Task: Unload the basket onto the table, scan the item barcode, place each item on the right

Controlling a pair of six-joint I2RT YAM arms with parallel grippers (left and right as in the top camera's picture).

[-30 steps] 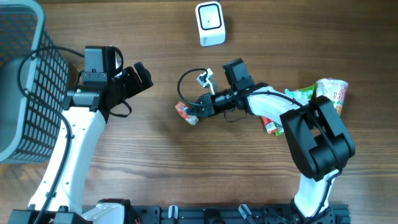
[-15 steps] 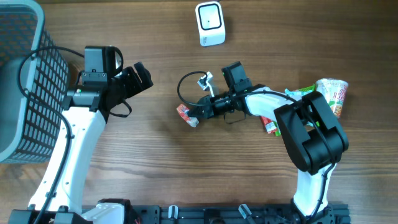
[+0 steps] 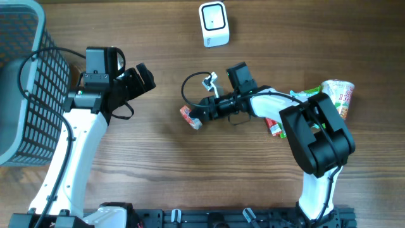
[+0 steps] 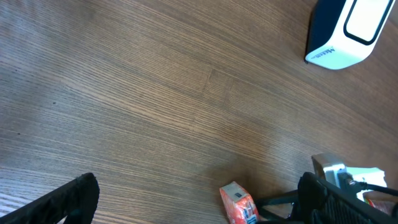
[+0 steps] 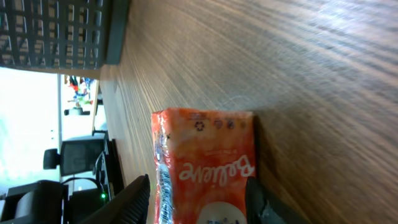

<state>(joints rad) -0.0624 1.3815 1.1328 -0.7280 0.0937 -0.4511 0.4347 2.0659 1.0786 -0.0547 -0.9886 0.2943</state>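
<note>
While the pack (image 3: 188,117) lies flat on the table (image 3: 126,164), left of centre, the right gripper (image 3: 199,111) meets it from the right with jaws parted. In the right wrist view one finger (image 5: 132,200) stands on each side of the orange wrapper, close to both edges; whether either touches cannot be told. Left gripper (image 3: 145,78): well apart to the upper left of the pack, jaws spread wide with nothing between them, beside the basket (image 3: 25,95). Scanner (image 3: 214,24): white, near the table's top edge, above the pack and apart from it. Cup (image 3: 340,95), green packet (image 3: 305,96) and red packet (image 3: 274,128): grouped at the right, by the right arm.
</note>
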